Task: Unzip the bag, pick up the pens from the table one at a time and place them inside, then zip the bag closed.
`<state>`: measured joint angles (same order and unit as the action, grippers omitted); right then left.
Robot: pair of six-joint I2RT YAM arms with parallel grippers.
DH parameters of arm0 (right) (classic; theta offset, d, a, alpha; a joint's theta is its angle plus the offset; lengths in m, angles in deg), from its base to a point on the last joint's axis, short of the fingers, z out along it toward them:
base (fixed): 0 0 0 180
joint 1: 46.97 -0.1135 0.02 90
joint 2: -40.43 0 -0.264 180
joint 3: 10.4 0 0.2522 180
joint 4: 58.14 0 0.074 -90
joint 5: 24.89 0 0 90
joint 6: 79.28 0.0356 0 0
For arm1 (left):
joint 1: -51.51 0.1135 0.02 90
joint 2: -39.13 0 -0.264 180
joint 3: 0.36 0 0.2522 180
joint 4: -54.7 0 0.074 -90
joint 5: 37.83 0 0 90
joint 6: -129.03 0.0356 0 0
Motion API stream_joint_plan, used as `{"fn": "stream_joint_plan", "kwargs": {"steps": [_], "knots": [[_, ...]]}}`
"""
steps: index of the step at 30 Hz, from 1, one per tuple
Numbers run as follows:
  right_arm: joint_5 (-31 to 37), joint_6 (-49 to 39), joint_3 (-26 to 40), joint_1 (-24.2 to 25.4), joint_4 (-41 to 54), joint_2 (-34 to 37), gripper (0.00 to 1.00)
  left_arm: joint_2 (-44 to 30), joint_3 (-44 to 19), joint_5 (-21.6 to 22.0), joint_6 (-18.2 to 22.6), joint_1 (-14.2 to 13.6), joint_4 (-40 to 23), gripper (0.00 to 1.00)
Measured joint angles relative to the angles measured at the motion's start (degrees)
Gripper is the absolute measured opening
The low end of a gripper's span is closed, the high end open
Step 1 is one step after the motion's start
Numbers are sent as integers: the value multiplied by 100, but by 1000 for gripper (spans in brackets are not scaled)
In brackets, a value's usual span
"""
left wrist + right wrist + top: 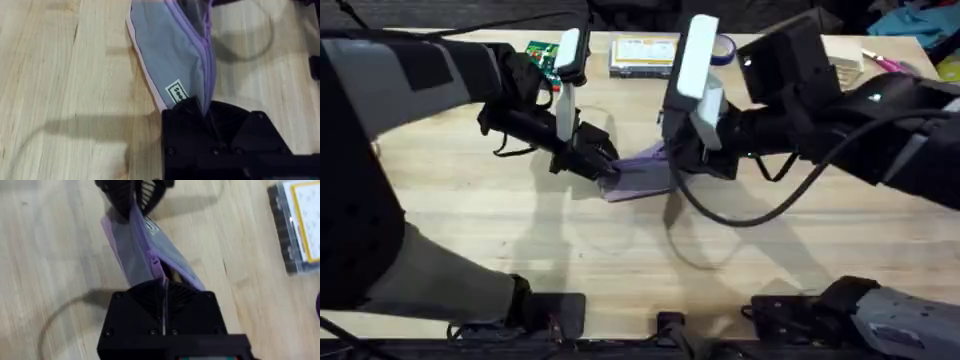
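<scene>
The lilac and grey bag is held between both grippers over the middle of the table. My left gripper is shut on the bag's left end; in the left wrist view the black fingers pinch the grey side just past a small label. My right gripper is shut on the zipper's pull tab. In the right wrist view a lilac zipper tab runs into its closed fingers, with the left gripper at the far end of the bag. The pens are out of view.
At the table's far edge stands a clear plastic box with a yellow label, with a green item to its left and a blue tape roll to its right. Pink handles lie far right.
</scene>
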<state>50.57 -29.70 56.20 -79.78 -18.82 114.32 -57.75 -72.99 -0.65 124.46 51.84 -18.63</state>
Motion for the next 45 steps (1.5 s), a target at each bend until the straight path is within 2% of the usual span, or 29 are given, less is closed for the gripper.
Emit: {"fn": "stream_joint_plan", "kwargs": {"steps": [13, 14, 23, 29, 34, 41, 42, 43, 44, 45], "knots": [[-59, 19, 35, 1033, 297, 0, 30, 0, 0, 11, -15, 0, -2, 45], [-77, 19, 42, 1343, 337, 0, 30, 0, 0, 11, -15, 2, 0, 45], [-339, 20, 42, 2286, 438, 0, 30, 0, 0, -124, -16, -42, 42, 44], [-186, 17, 136, 3057, 379, 295, 30, 0, 4, -101, -15, -37, 20, 44], [-379, 17, 142, 3222, 379, 907, 30, 0, 7, -101, -15, -35, 26, 44], [-481, 18, 142, 3222, 376, 339, 37, 1, 9, -98, -17, -35, 120, 44], [-481, 30, 142, 3222, 401, 200, 100, 0, 11, -99, -17, -31, 129, 44], [-485, 20, 142, 3219, 429, 86, 214, 0, 11, -101, -17, -31, 131, 44], [-485, 17, 142, 3199, 601, -271, 642, 0, 11, -101, -17, -31, 133, 43], [-484, 17, 142, 3181, 670, -376, 787, 0, 11, -101, -17, -31, 136, 43]]}}
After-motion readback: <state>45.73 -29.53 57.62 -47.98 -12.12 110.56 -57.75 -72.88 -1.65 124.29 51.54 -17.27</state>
